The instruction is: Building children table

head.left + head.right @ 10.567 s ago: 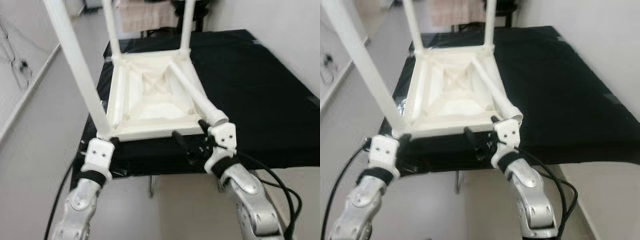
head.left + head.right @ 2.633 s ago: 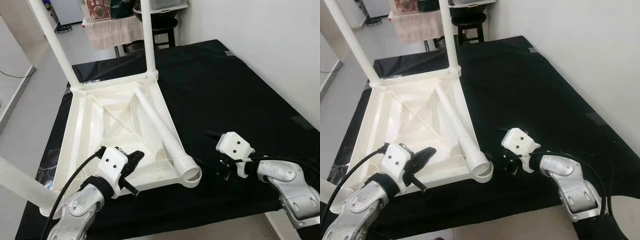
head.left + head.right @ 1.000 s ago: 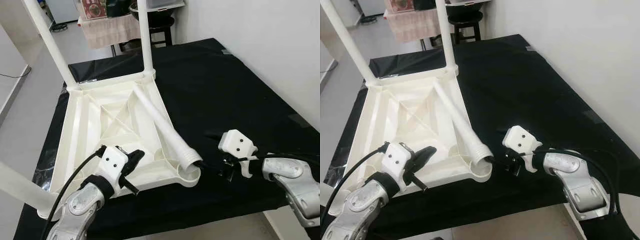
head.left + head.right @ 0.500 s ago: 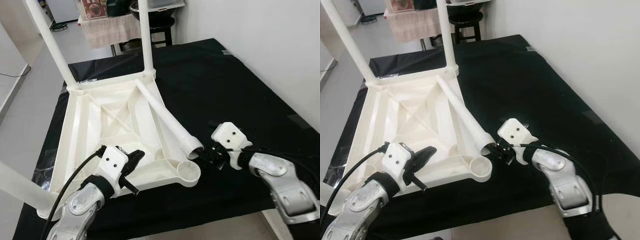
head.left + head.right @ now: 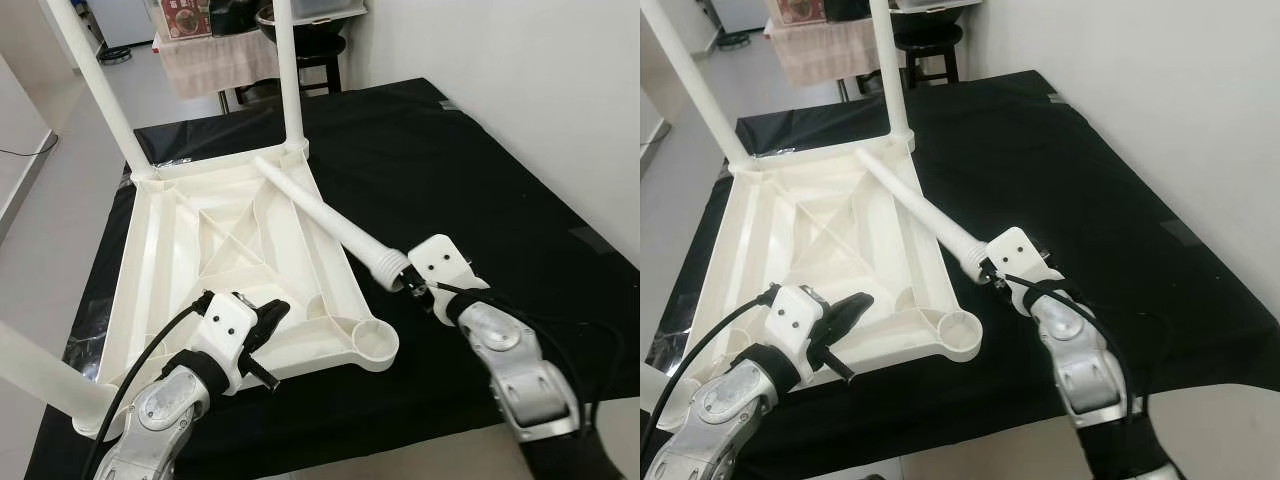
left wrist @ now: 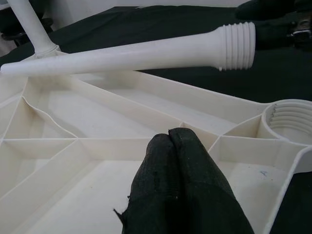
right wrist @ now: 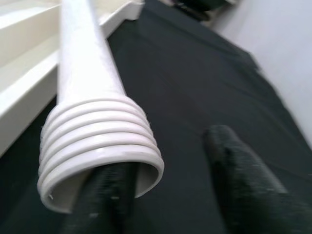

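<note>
A white children's table (image 5: 155, 250) lies upside down on the black-covered table (image 5: 480, 170). Upright legs (image 5: 288, 70) stand at its far corners and one (image 5: 35, 375) at the near left. The near right corner has an empty threaded socket (image 5: 375, 343). A loose leg (image 5: 320, 215) slants across the underside, its threaded end raised. My right gripper (image 5: 405, 285) is open at that end: one finger (image 7: 105, 192) sits inside the tube mouth, the other (image 7: 239, 165) stands apart outside. My left gripper (image 5: 275, 312) is shut and holds nothing, just above the underside near the front edge.
A white wall runs along the right side of the black table. Behind the table stand a dark stool (image 5: 315, 45) and a cloth-draped stand (image 5: 215, 60). Grey floor lies to the left. A black cable (image 5: 150, 355) trails from my left arm.
My right gripper moved in to the loose leg's threaded end and shifted it off the table's corner, swinging it right. The left gripper stayed put.
</note>
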Motion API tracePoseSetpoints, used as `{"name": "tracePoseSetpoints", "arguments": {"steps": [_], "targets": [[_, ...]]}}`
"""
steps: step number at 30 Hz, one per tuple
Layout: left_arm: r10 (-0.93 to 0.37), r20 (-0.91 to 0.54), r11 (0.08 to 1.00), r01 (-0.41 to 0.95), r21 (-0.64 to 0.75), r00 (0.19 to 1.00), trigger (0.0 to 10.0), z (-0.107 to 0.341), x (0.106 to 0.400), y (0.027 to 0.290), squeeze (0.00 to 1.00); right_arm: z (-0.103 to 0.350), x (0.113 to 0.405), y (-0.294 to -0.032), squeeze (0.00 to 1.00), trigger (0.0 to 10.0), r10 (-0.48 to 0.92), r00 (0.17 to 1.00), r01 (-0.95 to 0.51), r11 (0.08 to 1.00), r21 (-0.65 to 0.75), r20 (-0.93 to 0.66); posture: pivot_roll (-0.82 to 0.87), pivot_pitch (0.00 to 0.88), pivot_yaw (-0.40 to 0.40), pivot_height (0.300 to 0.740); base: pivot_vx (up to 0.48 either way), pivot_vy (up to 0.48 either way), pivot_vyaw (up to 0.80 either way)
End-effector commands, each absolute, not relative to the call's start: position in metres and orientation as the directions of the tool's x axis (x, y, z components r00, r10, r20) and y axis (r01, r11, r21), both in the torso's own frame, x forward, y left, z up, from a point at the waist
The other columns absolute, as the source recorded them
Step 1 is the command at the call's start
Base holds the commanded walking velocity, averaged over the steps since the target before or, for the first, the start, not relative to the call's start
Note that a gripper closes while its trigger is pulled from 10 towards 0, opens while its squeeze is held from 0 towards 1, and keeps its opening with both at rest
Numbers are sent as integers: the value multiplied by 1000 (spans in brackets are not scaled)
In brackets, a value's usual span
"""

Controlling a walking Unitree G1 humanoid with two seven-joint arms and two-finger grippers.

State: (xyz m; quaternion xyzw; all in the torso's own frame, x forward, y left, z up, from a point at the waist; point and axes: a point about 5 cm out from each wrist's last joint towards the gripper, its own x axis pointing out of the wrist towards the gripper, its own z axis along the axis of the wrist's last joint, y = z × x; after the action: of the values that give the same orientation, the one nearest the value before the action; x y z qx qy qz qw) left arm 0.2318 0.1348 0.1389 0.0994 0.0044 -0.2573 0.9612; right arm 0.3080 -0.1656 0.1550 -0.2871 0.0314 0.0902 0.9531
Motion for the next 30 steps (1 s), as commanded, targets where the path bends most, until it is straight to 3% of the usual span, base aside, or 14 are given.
{"name": "tracePoseSetpoints", "arguments": {"steps": [1,10,14,21,22,24,30], "targets": [[-489,-75,847,493,197,869,10000,138,231,135,0,156,309,-162,0,0,158,983,-181,818,-546,-90,5,69,43,740,0,0,0],[-486,-74,848,491,197,871,10000,137,232,136,0,168,318,-150,0,0,214,976,-169,871,-461,46,10,75,43,740,0,0,0],[-484,-73,850,488,198,872,10000,137,232,137,0,179,313,-154,0,0,339,933,-287,901,-324,116,7,74,43,740,0,0,0],[-485,-73,849,489,199,871,10000,137,233,138,0,189,303,-175,0,0,437,887,-388,880,-275,149,1,75,49,740,0,0,0],[-488,-71,846,492,206,870,10000,138,235,139,0,196,294,-195,0,0,498,854,-463,860,-215,153,0,75,53,740,0,0,0],[-490,-68,845,493,210,869,10000,140,236,139,0,201,290,-205,0,0,524,834,-499,850,-170,173,-1,75,55,740,0,0,0],[-492,-53,843,491,221,869,10000,145,240,139,0,214,284,-218,0,0,531,804,-537,842,-57,267,-2,74,59,740,0,0,0]]}}
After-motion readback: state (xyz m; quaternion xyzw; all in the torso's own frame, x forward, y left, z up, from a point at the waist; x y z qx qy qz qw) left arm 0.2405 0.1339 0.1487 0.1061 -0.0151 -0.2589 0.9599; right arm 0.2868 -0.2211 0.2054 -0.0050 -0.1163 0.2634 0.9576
